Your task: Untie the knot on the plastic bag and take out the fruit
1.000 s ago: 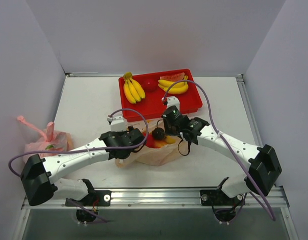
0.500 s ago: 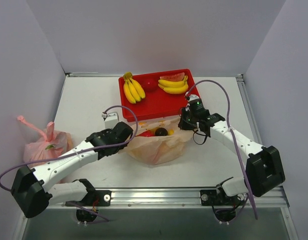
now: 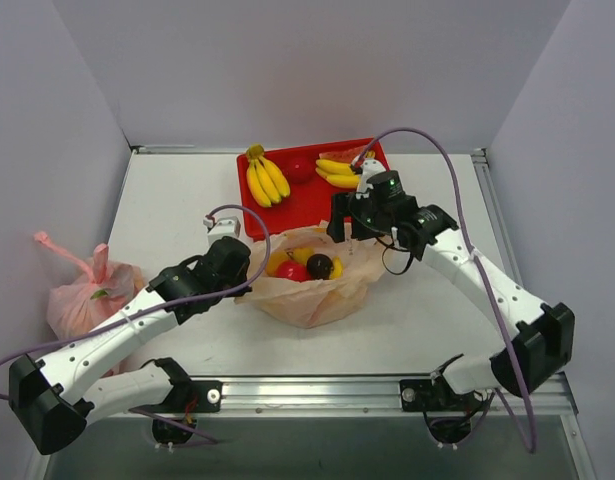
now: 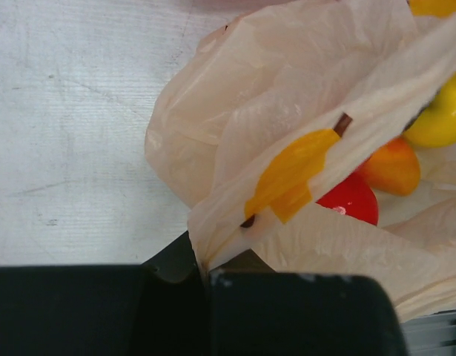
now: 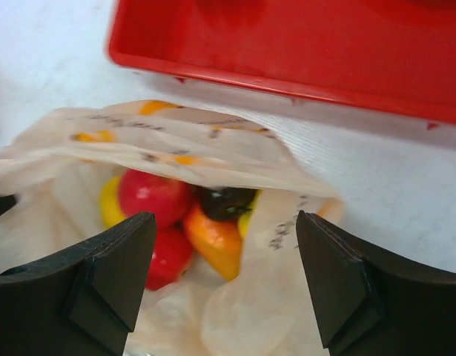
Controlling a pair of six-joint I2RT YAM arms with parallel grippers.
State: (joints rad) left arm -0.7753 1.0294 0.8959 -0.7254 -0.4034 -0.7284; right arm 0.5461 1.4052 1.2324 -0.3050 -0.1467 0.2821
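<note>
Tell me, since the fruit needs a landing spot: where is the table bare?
Bare table lies between the pink bag and the red tray, and along the near edge before the peach bag. Crowded: the bag mouth, left claw pinching its rim, right claw open over it.

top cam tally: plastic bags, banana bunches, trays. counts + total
Plastic bags: 2, the peach-orange bag and the pink bag
Banana bunches: 2, the left bunch and the right bunch
Trays: 1, the red tray
Total: 5
</note>
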